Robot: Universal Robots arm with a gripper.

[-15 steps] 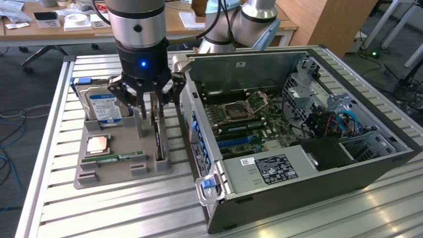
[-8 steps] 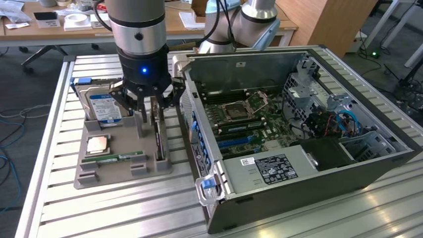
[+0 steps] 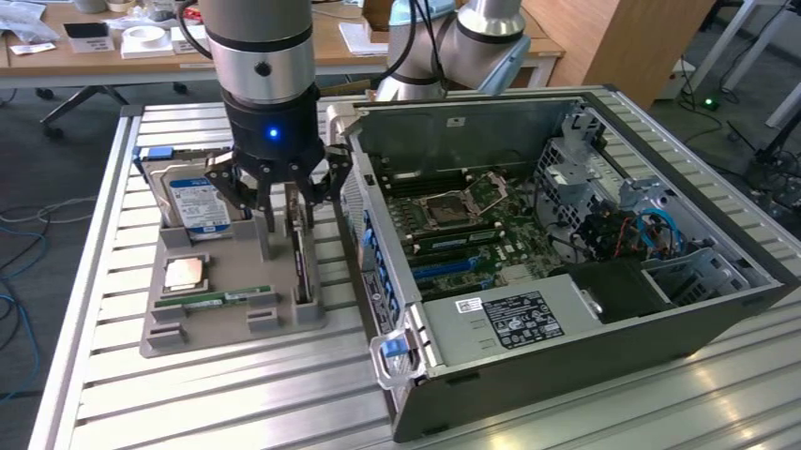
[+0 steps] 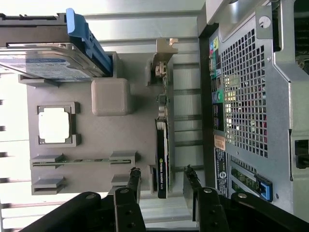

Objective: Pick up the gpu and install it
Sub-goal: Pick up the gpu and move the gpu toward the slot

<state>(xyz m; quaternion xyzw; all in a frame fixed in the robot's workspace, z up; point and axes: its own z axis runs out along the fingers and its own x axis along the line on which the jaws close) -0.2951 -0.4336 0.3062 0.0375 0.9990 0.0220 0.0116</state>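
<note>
The gpu [image 3: 302, 267] is a thin dark card standing on edge in a slot at the exterior view's right side of the grey holder tray [image 3: 213, 333]. My gripper [image 3: 285, 220] hangs directly over it, open. In the wrist view the gpu [image 4: 162, 145] runs between the two fingertips [image 4: 134, 175], and the gripper [image 4: 162, 175] straddles its near end with a gap on each side. Nothing is gripped. The open computer case [image 3: 564, 234] lies just beside the tray, its motherboard and blue card slots [image 3: 445, 270] exposed.
On the same tray sit a blue-labelled hard drive [image 3: 188, 202], a CPU [image 3: 186, 272], a green memory stick [image 3: 232, 298] and a grey post [image 4: 110, 96]. The case's perforated rear panel [image 4: 246, 96] stands close beside the gpu. Slatted aluminium table [image 3: 225, 403] lies all round.
</note>
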